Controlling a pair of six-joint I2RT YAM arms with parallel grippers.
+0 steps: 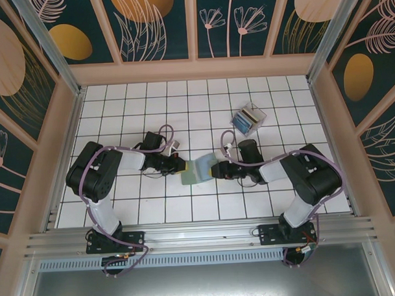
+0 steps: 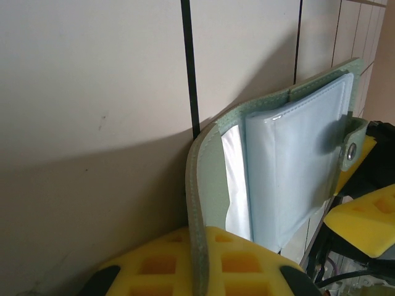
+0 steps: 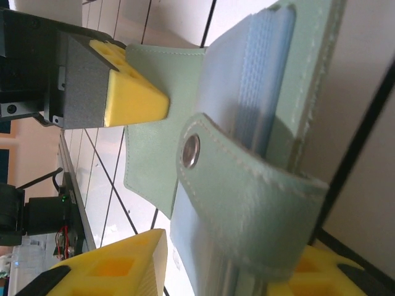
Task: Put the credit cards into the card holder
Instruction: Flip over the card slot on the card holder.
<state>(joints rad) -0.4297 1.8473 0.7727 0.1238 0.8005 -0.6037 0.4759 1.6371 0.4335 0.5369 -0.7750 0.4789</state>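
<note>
Two robot arms meet over a white tiled table [image 1: 150, 104], with one grey-green wallet [image 2: 296, 154] resting on it between them.

The left gripper [image 2: 200, 265] is pinched tight on the edge of the wallet's cover, which stands on end between its yellow fingers [image 2: 253, 262]. Past those fingers the wallet lies open, showing pale clear sleeves.

The right gripper [image 3: 228, 271] faces it from the other side. Its fingers stand partly apart, with the sleeves and the strap [image 3: 247, 185] running down between them. Whether they are pressing on the wallet cannot be told.

The cards [image 1: 245, 122] sit in a small clear box [image 1: 261, 113], on the table well beyond the right fingers and touched by neither gripper.

The task looks to be at an early stage. The wallet is opened, but no card is in either gripper. A white layer shows behind the front sleeve; whether it is a card or another sleeve is unclear. Picking up each card and sliding it in appears to be left to do.

Count: two arms, two grippers, one wallet, one strap with one metal snap [image 3: 190, 151], one box. The box holds several cards, blue and white among them, too small to count.
</note>
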